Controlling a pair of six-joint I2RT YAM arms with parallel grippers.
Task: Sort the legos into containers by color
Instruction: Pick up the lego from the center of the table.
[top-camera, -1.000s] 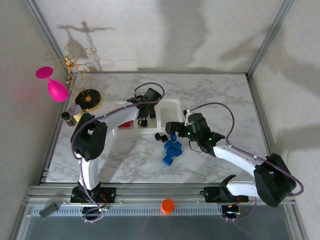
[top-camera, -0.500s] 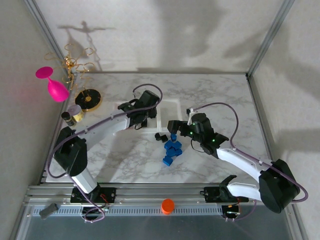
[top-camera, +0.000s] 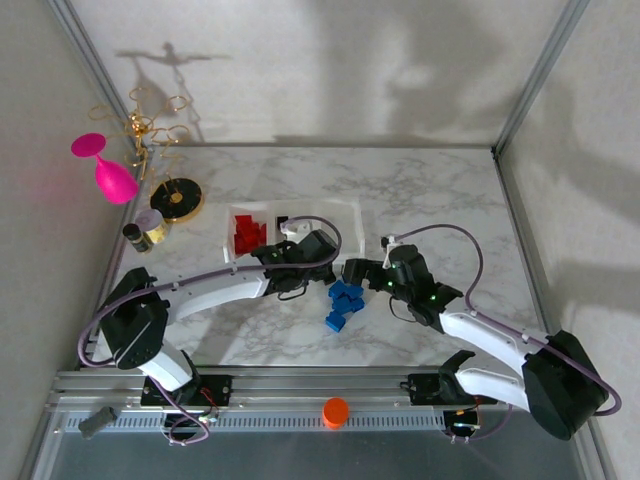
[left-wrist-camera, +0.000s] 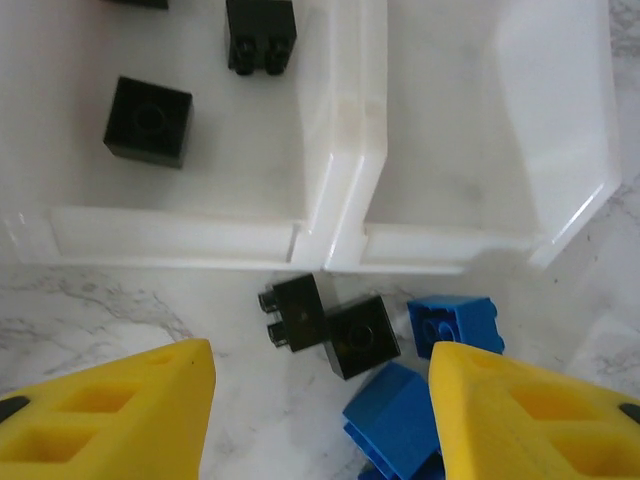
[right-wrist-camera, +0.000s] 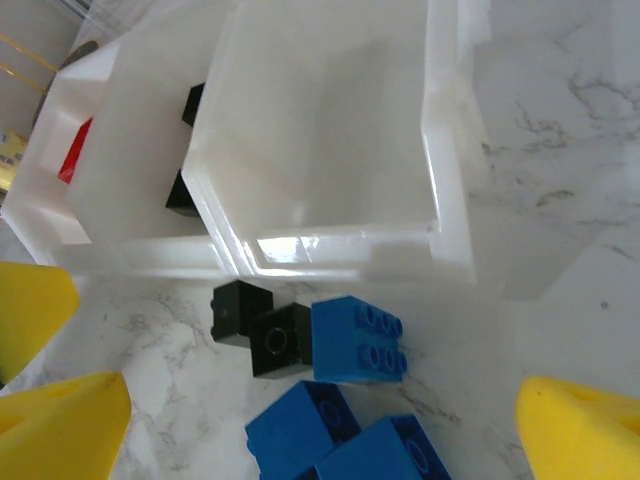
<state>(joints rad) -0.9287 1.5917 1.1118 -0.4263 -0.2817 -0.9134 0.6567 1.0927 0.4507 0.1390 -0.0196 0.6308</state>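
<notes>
The left gripper (left-wrist-camera: 320, 365) has swung from the trays (left-wrist-camera: 340, 180) to two loose black bricks (left-wrist-camera: 330, 325), jaws apart; the right gripper (right-wrist-camera: 320, 430) gapes wide.

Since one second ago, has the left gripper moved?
Yes: the left gripper moved off the containers toward the table's near edge, beside the blue legos.

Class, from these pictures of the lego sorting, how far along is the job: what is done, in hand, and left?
Done: red bricks lie in the left tray, black bricks in the middle tray. In hand: nothing held; the open left gripper hovers over two stray black bricks, the right gripper open by them. Left: those two and the blue pile; the right tray is empty.
</notes>
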